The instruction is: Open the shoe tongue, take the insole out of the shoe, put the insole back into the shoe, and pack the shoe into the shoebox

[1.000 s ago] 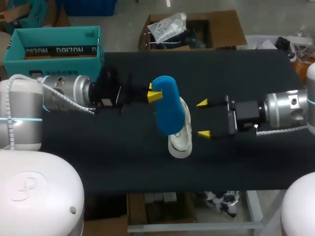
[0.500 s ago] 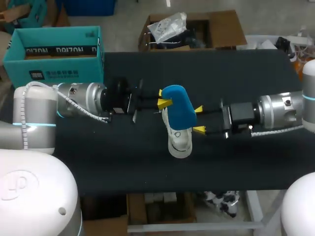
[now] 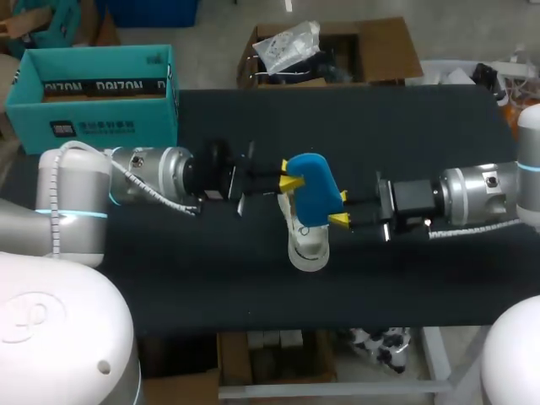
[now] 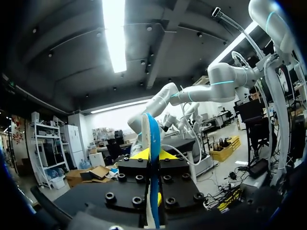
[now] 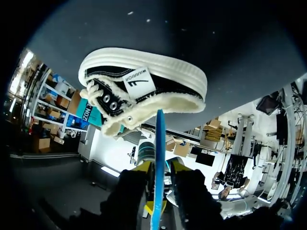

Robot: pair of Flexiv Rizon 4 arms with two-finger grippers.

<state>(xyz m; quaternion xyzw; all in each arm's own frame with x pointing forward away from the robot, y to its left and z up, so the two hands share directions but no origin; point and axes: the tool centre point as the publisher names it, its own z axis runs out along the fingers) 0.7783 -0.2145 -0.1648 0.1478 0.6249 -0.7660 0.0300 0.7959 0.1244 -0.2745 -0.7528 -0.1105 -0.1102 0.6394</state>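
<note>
A black and white shoe (image 3: pixel 307 240) lies on the black table (image 3: pixel 169 270) near the middle, its fleece-lined opening (image 5: pixel 144 91) seen from the right wrist. Just above it hangs the blue insole (image 3: pixel 312 192), tilted on edge. My left gripper (image 3: pixel 291 181) is shut on the insole's left end, which shows edge-on between its yellow tips (image 4: pixel 153 154). My right gripper (image 3: pixel 339 208) comes in from the right. Its fingers (image 5: pixel 144 166) stand close on either side of the insole's edge (image 5: pixel 158 139), with a slim gap still showing. The teal shoebox (image 3: pixel 93 93) stands open at the back left.
The shoebox sits by the table's far left corner, behind my left arm (image 3: pixel 152 173). My right arm (image 3: pixel 472 198) stretches across the right side of the table. Dark bare tabletop lies in front of the shoe and along the far edge.
My left arm carried the insole rightward and lower, over the shoe. My right gripper moved left to the insole and its fingers narrowed around it.
</note>
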